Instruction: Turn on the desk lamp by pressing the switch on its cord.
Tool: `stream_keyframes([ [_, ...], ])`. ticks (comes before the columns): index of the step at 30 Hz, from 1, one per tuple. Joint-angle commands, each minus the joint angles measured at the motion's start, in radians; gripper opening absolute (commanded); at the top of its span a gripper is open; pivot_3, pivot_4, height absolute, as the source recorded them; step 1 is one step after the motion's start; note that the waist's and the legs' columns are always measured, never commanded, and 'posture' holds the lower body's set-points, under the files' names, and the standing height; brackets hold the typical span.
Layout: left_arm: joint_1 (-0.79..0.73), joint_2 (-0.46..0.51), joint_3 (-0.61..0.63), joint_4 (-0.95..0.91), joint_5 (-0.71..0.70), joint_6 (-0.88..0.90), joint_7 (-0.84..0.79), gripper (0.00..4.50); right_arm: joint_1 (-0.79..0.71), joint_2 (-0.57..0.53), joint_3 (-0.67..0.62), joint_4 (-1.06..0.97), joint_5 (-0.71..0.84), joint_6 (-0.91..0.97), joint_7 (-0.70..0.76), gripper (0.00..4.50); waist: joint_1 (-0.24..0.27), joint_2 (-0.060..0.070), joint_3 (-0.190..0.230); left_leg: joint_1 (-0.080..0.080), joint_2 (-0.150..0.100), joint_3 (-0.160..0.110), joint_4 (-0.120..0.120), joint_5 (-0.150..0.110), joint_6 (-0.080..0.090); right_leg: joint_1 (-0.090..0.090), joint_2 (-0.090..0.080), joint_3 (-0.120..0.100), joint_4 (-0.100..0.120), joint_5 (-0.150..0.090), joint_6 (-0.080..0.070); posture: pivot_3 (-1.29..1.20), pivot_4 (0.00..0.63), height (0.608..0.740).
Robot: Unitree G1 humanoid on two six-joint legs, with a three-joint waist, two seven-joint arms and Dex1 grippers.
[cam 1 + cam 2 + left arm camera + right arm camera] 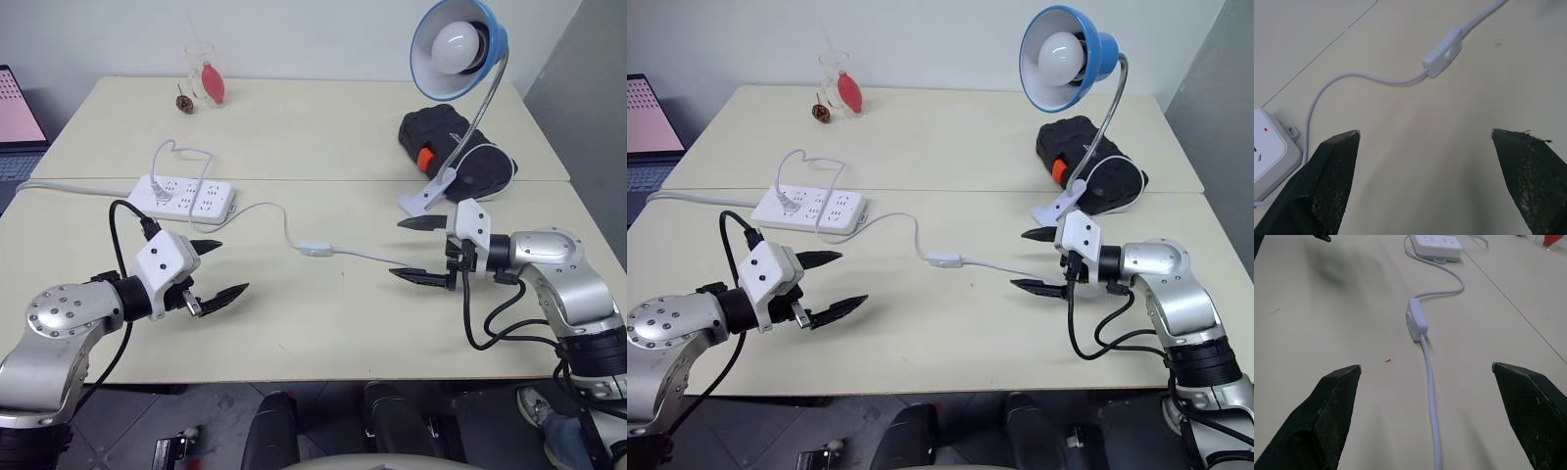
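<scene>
The desk lamp (458, 47), blue shade with a white bulb, stands clipped at the table's right rear, its bulb unlit. Its thin white cord (367, 257) runs across the table to the small white switch (314, 249) lying flat near the middle, then on to the power strip. My right gripper (417, 250) hovers open to the right of the switch, pointing at it along the cord. My left gripper (217, 267) is open at the left front, pointing toward the switch (1443, 58) from the other side. The switch (1417, 324) lies well ahead of both grippers, untouched.
A white power strip (183, 196) with a plug in it lies left of centre. A black bag (453, 147) sits behind the lamp's clip. A glass with a red object (206, 76) stands at the back, and a laptop (15, 117) at the far left.
</scene>
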Motion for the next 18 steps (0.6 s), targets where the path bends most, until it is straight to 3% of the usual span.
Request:
stream_keyframes([
  [1, -0.008, 0.007, 0.036, -0.016, -0.007, -0.052, -0.013, 4.46, -0.031, -0.002, -0.013, -0.028, 0.025, 0.019, 0.008, 4.5, 0.0, 0.0, 0.0, 0.0, 0.0, 0.0, 0.0, 0.0, 0.0, 0.0, 0.0, 0.0, 0.0, 0.0, 0.0, 0.0, 0.15, 0.74],
  [8, 0.015, 0.029, 0.004, 0.014, 0.062, -0.131, -0.037, 4.46, -0.075, -0.005, 0.015, -0.019, 0.048, 0.083, 0.068, 4.5, 0.0, 0.0, 0.0, 0.0, 0.0, 0.0, 0.0, 0.0, 0.0, 0.0, 0.0, 0.0, 0.0, 0.0, 0.0, 0.0, 0.15, 0.74],
  [18, 0.011, 0.026, 0.025, -0.069, -0.061, -0.046, -0.077, 4.46, -0.268, 0.155, 0.176, 0.236, -0.101, 0.022, 0.033, 4.5, -0.003, 0.0, 0.0, 0.0, 0.0, 0.0, 0.0, 0.0, 0.0, 0.0, 0.0, 0.0, 0.0, 0.0, 0.0, 0.0, 0.15, 0.74],
])
